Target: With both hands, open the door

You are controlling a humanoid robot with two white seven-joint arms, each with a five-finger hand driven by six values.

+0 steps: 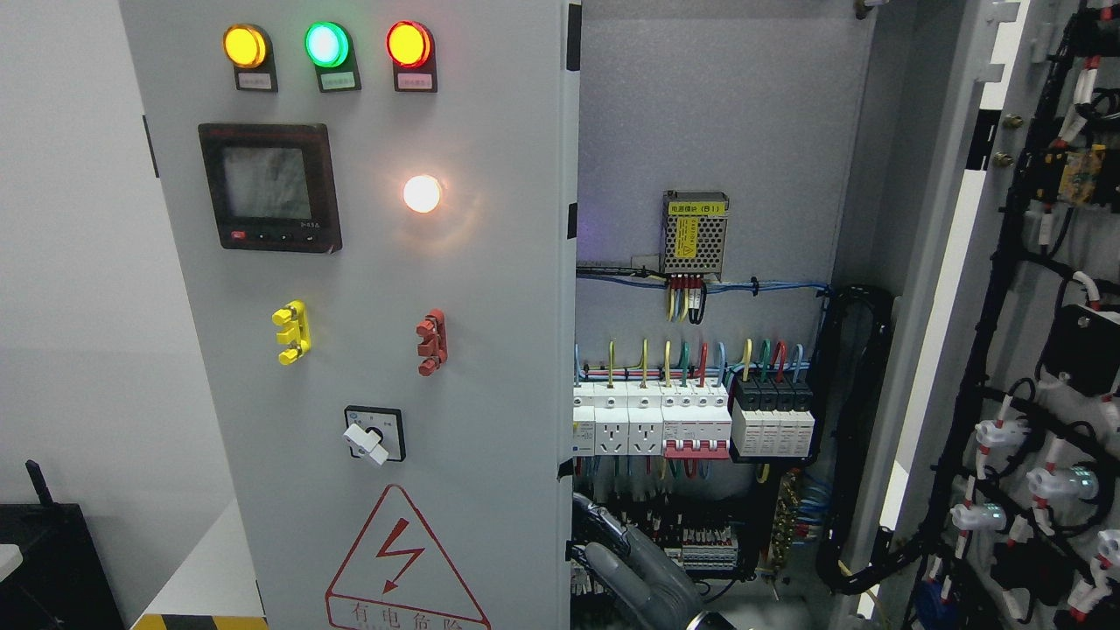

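Yellow label (696,208) reading "(B1)"

Smooth grey hand (634,573) with rounded fingers

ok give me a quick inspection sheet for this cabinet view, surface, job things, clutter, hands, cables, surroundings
surface: left door is shut, grey, carrying four lit pilot lamps, a meter display, a rotary switch and a hazard triangle.
job's things: right door is swung wide open, its wired inner face showing.
clutter: nothing seen.
grippers: a grey robot hand shows low at the cabinet opening; which arm it belongs to cannot be told.
cables: coloured wires rise from the breaker row; a black cable bundle runs down the right side; a power supply sits above.
surroundings: white wall at left, a dark object at lower left.
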